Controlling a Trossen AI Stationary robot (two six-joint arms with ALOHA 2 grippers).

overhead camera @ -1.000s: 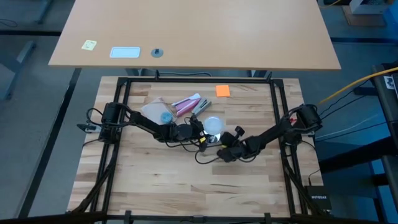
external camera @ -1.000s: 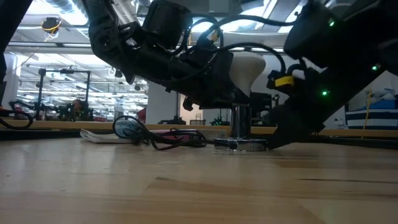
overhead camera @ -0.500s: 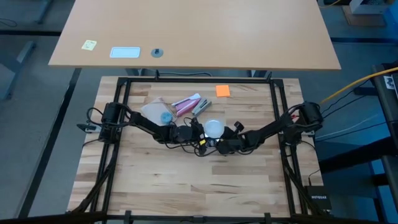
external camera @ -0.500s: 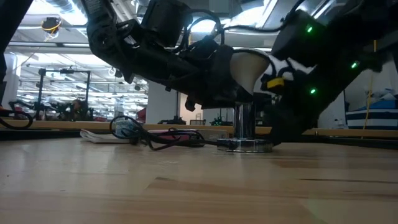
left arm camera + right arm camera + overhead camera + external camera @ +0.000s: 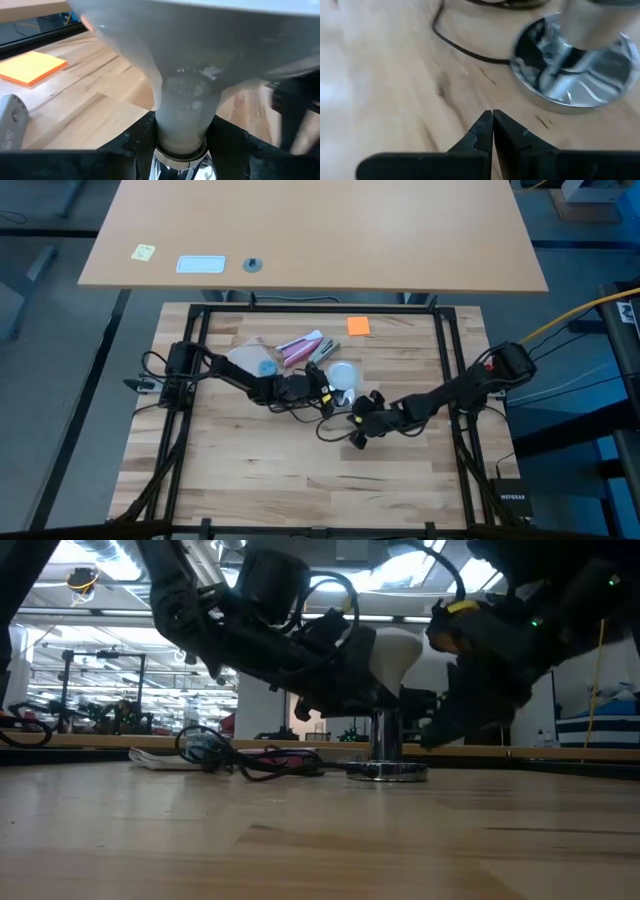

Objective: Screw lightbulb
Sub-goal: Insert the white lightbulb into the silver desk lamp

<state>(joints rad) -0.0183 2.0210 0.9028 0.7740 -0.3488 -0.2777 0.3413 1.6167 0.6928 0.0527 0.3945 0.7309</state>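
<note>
Meanwhile left claw grips the lightbulb; right claw sits closed, empty.

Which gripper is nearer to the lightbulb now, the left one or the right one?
The left. The left gripper is gripping the lightbulb at its neck, above the socket. The right gripper is shut and empty, apart from it, over the table.

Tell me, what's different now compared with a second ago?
The right gripper, jaws shut and empty, has pulled back from the socket's base toward the table's near side. The left gripper stays clamped on the lightbulb above the socket; the clutter behind hasn't moved.
</note>
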